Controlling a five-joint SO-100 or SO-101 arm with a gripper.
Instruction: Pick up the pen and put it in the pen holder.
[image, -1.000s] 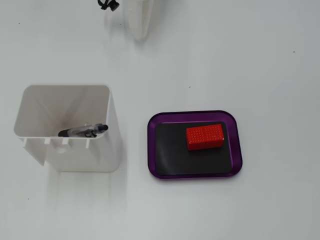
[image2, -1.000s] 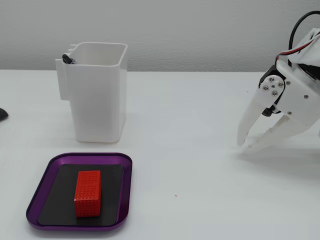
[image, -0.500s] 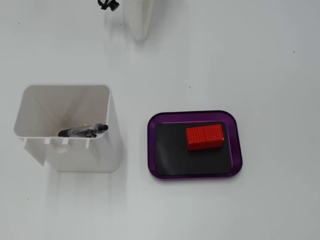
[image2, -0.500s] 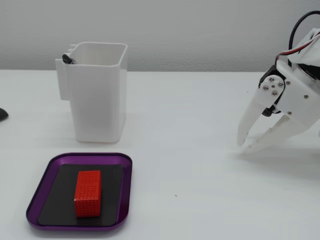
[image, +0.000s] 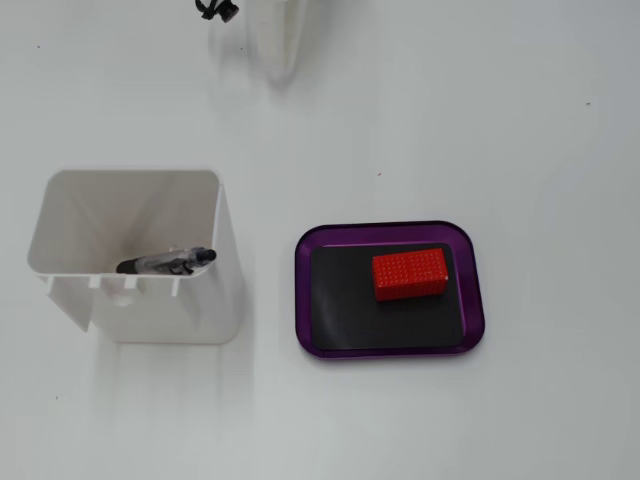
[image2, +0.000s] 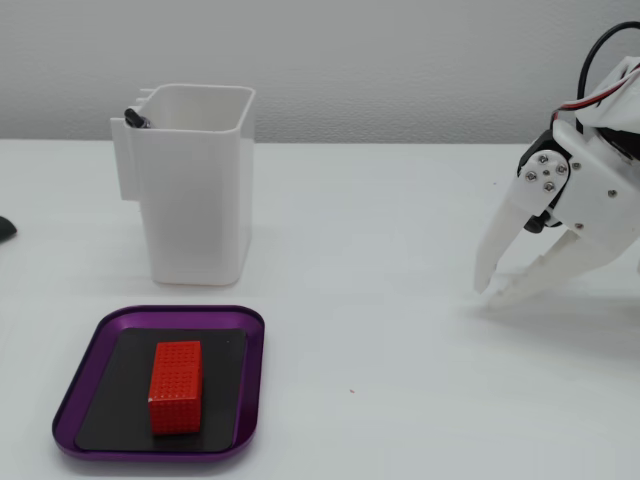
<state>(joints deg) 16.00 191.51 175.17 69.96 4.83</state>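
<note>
At the left of both fixed views, the pen (image: 166, 262) is seen lying across the notched edge of the white pen holder (image2: 196, 190), its black end (image2: 134, 117) poking over the rim. A purple-rimmed tray (image2: 90, 352) with a red block (image2: 176, 386) is placed just beside the holder. Well apart at the right, the gripper (image2: 488, 290) is held slightly parted and empty, tips near the table.

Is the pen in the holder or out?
In: the pen lies across the holder's notched edge, inside its rim; gripper empty, away.
</note>
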